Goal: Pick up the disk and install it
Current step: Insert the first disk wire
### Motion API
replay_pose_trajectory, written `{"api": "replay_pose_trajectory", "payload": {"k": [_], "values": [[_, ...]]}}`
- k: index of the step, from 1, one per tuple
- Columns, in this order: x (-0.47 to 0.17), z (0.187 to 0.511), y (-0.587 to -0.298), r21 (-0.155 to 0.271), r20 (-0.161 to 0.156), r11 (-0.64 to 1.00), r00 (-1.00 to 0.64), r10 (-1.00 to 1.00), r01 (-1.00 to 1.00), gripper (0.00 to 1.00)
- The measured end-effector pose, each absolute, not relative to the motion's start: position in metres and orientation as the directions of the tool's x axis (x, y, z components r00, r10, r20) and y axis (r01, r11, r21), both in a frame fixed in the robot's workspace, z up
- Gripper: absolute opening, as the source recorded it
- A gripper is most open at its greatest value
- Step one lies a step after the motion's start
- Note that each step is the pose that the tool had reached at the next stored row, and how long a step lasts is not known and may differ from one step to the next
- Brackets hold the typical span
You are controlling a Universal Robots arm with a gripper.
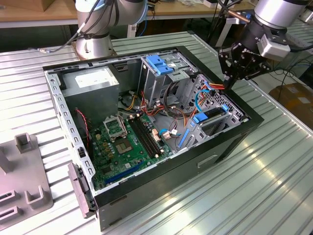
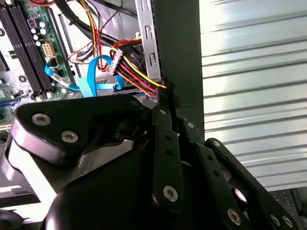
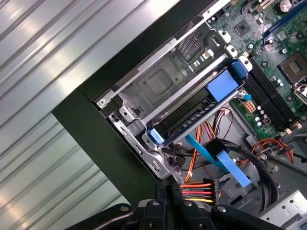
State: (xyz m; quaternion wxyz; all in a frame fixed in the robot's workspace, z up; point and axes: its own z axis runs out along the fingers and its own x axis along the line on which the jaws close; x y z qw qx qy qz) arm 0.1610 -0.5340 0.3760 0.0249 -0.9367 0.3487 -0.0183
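- Claw (image 2: 169, 93): in the second wrist view I am seeing its two thin black fingers drawn together to a near-closed point. The tip is touching a bundle of red, yellow and black power wires (image 2: 136, 72). The bundle is pinched between them.
- The disk (image 3: 184, 122): it is not in the claw. In the first wrist view it is standing on edge in the metal bay (image 3: 158, 84) at the corner of the computer case, with its blue rails (image 3: 223, 86) showing at both ends. It looks to me already slid in.
- Just beside the disk's near end, orange wires and a flat blue data cable (image 3: 225, 163) are hanging loose.
- Further out, the black case wall (image 3: 96, 129) is running close beside the claw.
- Beyond the cables, the green motherboard (image 1: 122, 142) is lying on the case floor.
- The case is resting on a ribbed metal table (image 1: 274, 171).
- My judgement: I am working at the cabling, so small, slow motions matter, keeping the tip off the case wall and not tugging wires sideways.
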Motion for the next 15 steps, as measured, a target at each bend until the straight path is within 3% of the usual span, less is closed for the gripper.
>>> {"api": "replay_pose_trajectory", "payload": {"k": [7,15], "values": [[0.161,0.375,-0.534,-0.056,0.020,-0.645,0.645,-0.764,-0.762,0.16],[0.147,0.374,-0.534,-0.046,0.033,-0.623,0.623,-0.782,-0.780,0.16]]}}
